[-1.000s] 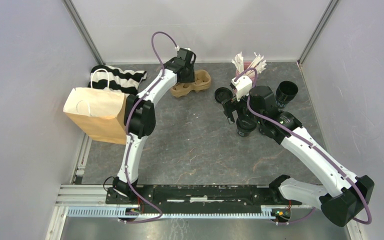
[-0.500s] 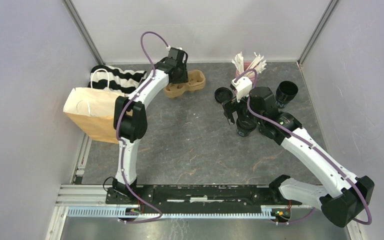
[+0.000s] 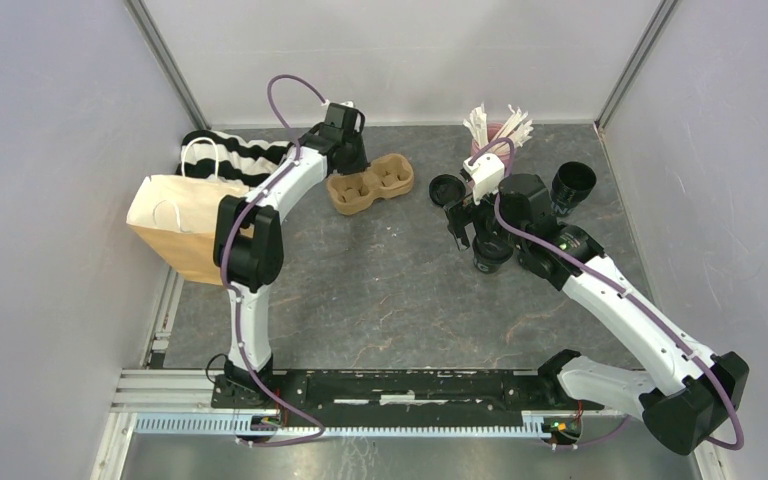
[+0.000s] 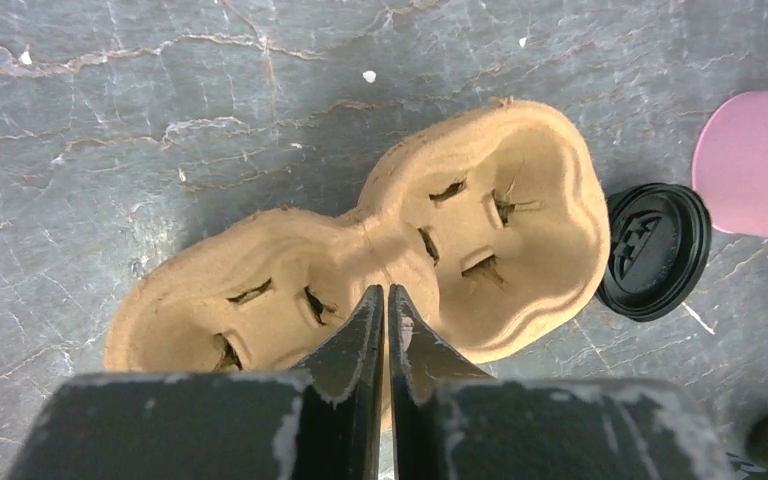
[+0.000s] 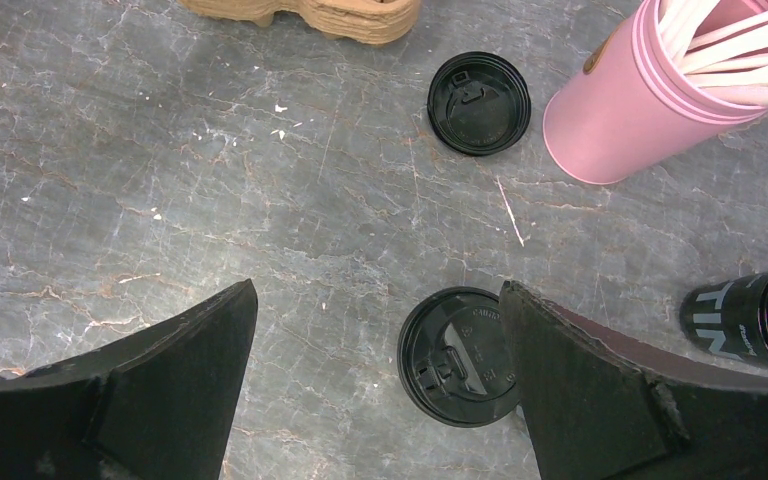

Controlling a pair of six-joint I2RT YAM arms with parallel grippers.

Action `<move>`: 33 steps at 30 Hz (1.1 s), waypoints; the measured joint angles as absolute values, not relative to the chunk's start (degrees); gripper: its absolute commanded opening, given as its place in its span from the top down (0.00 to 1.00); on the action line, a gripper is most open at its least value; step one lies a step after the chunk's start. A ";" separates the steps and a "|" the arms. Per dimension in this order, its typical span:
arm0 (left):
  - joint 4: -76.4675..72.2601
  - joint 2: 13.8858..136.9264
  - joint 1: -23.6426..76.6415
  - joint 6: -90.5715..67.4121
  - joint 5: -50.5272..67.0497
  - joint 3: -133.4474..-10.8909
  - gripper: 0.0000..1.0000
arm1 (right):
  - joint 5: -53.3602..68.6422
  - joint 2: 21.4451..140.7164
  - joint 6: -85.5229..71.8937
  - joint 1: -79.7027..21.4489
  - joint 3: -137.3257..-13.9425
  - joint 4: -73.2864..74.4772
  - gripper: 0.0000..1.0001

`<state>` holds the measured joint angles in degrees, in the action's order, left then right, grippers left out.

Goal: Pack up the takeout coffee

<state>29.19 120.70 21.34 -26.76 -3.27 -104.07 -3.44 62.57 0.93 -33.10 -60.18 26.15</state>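
Brown moulded pulp forms the carrier tray (image 4: 520, 220), which lies flat near the far edge of the table (image 3: 390, 290). Both wells are empty and face up, so cups can be lowered in from above. The left gripper (image 4: 381, 293) is above the far side of the tray's narrow waist, its jaws drawn together to a thin slit. Whether pulp is pinched in that slit cannot be told. A hold at the waist would probably keep the tray balanced while it is positioned.

The takeout coffee is not yet packed.
- The lidded cup (image 5: 457, 342) stands right of the table's centre. The right gripper (image 5: 378, 300) hangs above it with jaws spread wide, one finger to each side and neither touching. This is judged to be the approach for a side grasp.
- The second cup (image 3: 572, 183) is near the far-right corner and has no lid. Whether it stands fully upright cannot be told.
- The loose lid (image 5: 479, 88) lies flat on the table between the tray and the pink cup (image 5: 630, 110) of white sticks.

A paper bag (image 3: 190, 225) rests at the table's left edge, with a striped cloth (image 3: 240, 155) beyond it toward the far-left corner. The second cup probably needs its lid before loading, otherwise its contents may spill.
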 measured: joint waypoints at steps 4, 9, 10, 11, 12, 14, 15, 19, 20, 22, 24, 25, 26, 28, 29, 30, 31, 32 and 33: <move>27.35 119.55 20.67 -27.55 -1.34 -103.07 0.68 | -3.42 62.57 0.93 -33.10 -60.18 26.15 0.02; 26.87 119.17 20.58 -27.62 -0.91 -103.18 0.31 | -3.42 62.57 0.93 -33.10 -60.18 26.15 0.02; 27.31 119.20 20.78 -27.53 -1.23 -103.46 0.26 | -3.42 62.57 0.93 -33.10 -60.18 26.15 0.02; 27.86 119.24 21.04 -27.42 -1.50 -103.77 0.24 | -3.42 62.57 0.93 -33.10 -60.18 26.15 0.02; 29.04 119.44 21.47 -27.49 -1.98 -104.66 0.22 | -3.42 62.57 0.93 -33.10 -60.18 26.15 0.02; 30.24 119.98 22.26 -27.51 -2.87 -106.24 0.20 | -3.42 62.57 0.93 -33.10 -60.18 26.15 0.02; 30.68 120.42 22.72 -27.49 -3.18 -107.18 0.19 | -3.42 62.57 0.93 -33.10 -60.18 26.15 0.02; 31.99 122.76 24.29 -27.38 -4.45 -109.36 0.19 | -3.44 62.57 0.93 -33.10 -60.18 26.15 0.02; 32.64 123.57 24.58 -27.11 -4.51 -110.08 0.19 | -3.44 62.57 0.93 -33.10 -60.18 26.13 0.02; 34.15 125.40 25.04 -26.92 -4.75 -111.53 0.18 | -3.44 62.57 0.93 -33.10 -60.18 26.15 0.02; 35.11 126.85 25.28 -26.37 -5.56 -112.25 0.18 | -3.46 62.57 0.93 -33.10 -60.18 26.15 0.02; 35.46 127.07 25.26 -25.93 -5.93 -112.29 0.18 | -3.46 62.57 0.95 -33.10 -60.18 26.15 0.02; 36.03 127.17 25.21 -25.71 -5.98 -112.29 0.19 | -3.46 62.57 0.93 -33.10 -60.18 26.15 0.02; 37.36 127.20 25.12 -25.10 -6.28 -112.33 0.19 | -3.49 62.57 0.93 -33.10 -60.18 26.15 0.02; 37.80 127.20 25.10 -24.64 -6.52 -112.46 0.19 | -3.49 62.57 0.93 -33.10 -60.18 26.15 0.02; 37.87 127.20 25.10 -24.43 -6.66 -112.51 0.20 | -3.49 62.57 0.95 -33.10 -60.18 26.15 0.02; 37.98 127.20 25.08 -24.08 -6.96 -112.55 0.21 | -3.49 62.57 0.93 -33.10 -60.18 26.15 0.02; 38.09 127.20 25.06 -23.88 -7.03 -112.55 0.22 | -3.49 62.57 0.95 -33.10 -60.18 26.13 0.02; 38.09 127.20 25.04 -23.75 -7.03 -112.55 0.24 | -3.49 62.57 0.93 -33.10 -60.18 26.15 0.02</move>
